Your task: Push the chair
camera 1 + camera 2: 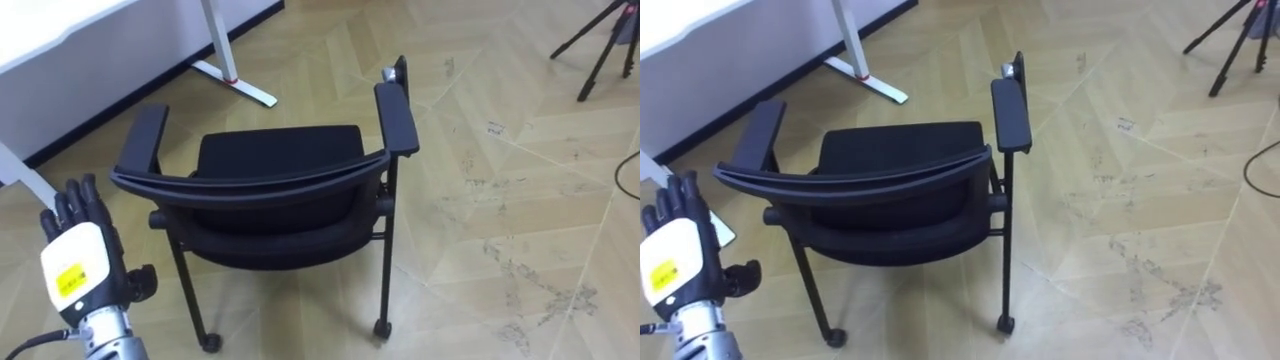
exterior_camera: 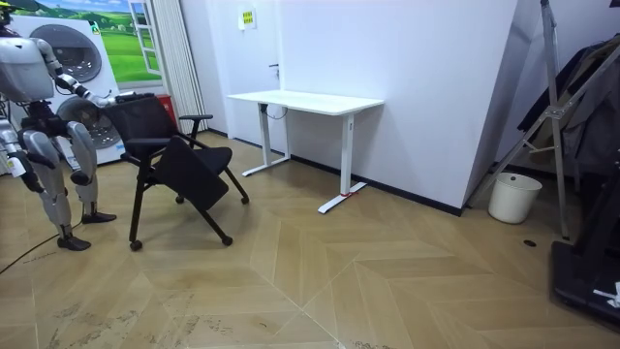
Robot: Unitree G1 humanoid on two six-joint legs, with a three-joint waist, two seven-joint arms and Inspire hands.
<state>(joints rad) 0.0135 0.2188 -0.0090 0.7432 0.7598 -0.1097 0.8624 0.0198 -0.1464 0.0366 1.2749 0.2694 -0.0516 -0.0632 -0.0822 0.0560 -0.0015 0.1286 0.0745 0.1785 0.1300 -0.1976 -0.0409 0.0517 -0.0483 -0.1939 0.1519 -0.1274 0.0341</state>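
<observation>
**Left hand up behind the chair, no hold on it yet**

The robot's left hand is raised with its back turned toward its own head, fingers pointing forward and loosely spread, holding nothing. It hangs just beside the left end of the backrest. It is near, but as far as I can make out it is not touching. That flat, level pose looks to me like a palm readied for shoving rather than grasping. That would suit a chair on castors, since a plain press on the rail should roll it. The right hand hangs low by the robot's side, at the room view's left edge.

The chair is black with two armrests. It stands right in front of the robot, with its back toward the robot and its seat facing away. A white desk stands by the wall, ahead and to the robot's left, well apart from the chair. Bare floor lies between them, so I judge that the likely way to push. A tripod stands well off to the right, out of that line.
</observation>
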